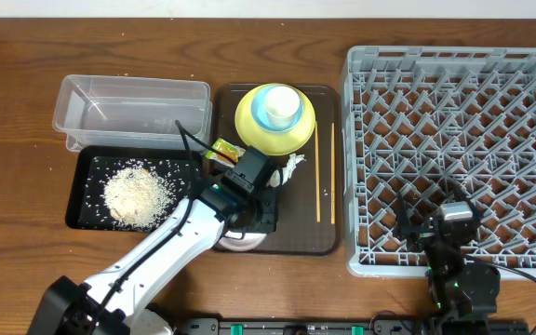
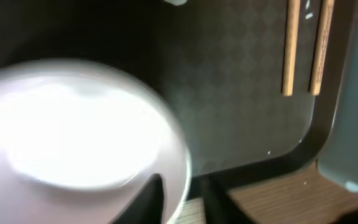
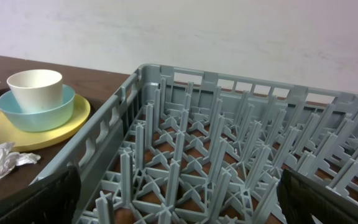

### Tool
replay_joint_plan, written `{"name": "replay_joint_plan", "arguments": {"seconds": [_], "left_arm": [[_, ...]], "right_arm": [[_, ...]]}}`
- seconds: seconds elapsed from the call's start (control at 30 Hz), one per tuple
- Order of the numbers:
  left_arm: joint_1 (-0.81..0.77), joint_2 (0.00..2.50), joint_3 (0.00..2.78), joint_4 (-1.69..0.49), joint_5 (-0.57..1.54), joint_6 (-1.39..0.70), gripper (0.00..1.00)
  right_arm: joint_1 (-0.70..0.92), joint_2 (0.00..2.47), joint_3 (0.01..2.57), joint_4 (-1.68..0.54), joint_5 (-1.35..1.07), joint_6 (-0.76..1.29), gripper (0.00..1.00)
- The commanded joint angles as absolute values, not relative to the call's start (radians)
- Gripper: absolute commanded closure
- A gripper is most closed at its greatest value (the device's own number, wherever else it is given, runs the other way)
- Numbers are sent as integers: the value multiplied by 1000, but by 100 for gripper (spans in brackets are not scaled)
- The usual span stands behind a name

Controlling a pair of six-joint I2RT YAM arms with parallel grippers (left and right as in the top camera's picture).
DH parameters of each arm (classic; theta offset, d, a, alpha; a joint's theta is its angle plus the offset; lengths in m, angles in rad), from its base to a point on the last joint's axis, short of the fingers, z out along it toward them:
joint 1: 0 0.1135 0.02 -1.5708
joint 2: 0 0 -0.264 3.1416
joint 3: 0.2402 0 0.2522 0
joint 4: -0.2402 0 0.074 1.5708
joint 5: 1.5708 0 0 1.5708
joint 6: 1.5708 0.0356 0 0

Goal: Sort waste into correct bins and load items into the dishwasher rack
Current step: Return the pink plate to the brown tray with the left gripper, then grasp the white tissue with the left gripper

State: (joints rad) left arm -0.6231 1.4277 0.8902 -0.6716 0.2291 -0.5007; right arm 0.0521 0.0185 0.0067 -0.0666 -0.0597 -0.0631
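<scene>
My left gripper (image 1: 247,216) (image 2: 182,202) is opening slightly around the rim of the white bowl (image 1: 242,242) (image 2: 73,137), one finger inside and one outside, at the front edge of the brown serving tray (image 1: 291,233). The wrist view is blurred. The yellow-green plate (image 1: 254,130) (image 3: 73,118) holds the light blue cup (image 3: 36,115) with the small white cup (image 1: 277,105) (image 3: 35,87) in it. Two chopsticks (image 1: 325,172) (image 2: 303,43) lie on the tray's right side. The snack wrapper (image 1: 223,151) and paper scrap (image 1: 293,167) (image 3: 5,162) lie near the plate. My right gripper (image 1: 447,225) (image 3: 185,199) is open over the rack's (image 1: 459,121) front-left corner.
The clear tub (image 1: 128,102) stands at the back left and holds nothing I can see. The black tray (image 1: 82,186) in front of it holds a heap of rice (image 1: 138,193) with scattered grains. The rack's upright pegs (image 3: 229,143) fill the right side.
</scene>
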Motion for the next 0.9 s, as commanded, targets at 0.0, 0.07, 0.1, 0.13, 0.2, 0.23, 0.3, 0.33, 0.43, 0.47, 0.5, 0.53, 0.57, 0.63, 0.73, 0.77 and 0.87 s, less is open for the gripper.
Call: {"name": "replay_joint_plan", "arguments": {"seconds": [0.0,0.07,0.1,0.13,0.2,0.23,0.3,0.33,0.43,0.47,0.5,0.53,0.57,0.63,0.73,0.77,0.87], "left_arm": [[-624,1429,907,-663,215,-505,71],[-624,1427,932,-661,215,-474,66],[-624,1425,947,-661,216,-458,64],[-624,1422,971,-661,215,-445,61],[-624,1419,999,-659,215,-442,60],[-624,1419,1013,-652,207,-441,59],[-624,1419,1021,-614,159,-438,59],[-624,1420,1021,-601,136,-438,56],[-624,1422,1020,-558,76,-438,52],[-624,1423,1020,-545,70,-438,51],[-624,1423,1020,-530,69,-438,50],[-625,1425,1019,-514,69,-438,50],[-625,1425,1019,-506,68,-438,50],[-625,1431,1019,-488,64,-426,50],[-625,1448,1019,-476,62,-392,49],[-625,1456,1019,-472,62,-387,49],[-625,1496,1019,-462,59,-385,47]], "right_arm": [[59,19,6,-71,-61,-72,1],[59,19,6,-71,-61,-72,1],[59,19,6,-71,-61,-72,1],[59,19,6,-71,-61,-72,1],[59,19,6,-71,-61,-72,1],[59,19,6,-71,-61,-72,1],[59,19,6,-71,-61,-72,1],[59,19,6,-71,-61,-72,1],[59,19,6,-70,-61,-72,1],[59,19,6,-71,-61,-72,1],[59,19,6,-70,-61,-72,1],[59,19,6,-70,-61,-72,1],[59,19,6,-71,-61,-72,1],[59,19,6,-71,-61,-73,1],[59,19,6,-71,-61,-72,1],[59,19,6,-71,-60,-72,1],[59,19,6,-71,-61,-72,1]]}}
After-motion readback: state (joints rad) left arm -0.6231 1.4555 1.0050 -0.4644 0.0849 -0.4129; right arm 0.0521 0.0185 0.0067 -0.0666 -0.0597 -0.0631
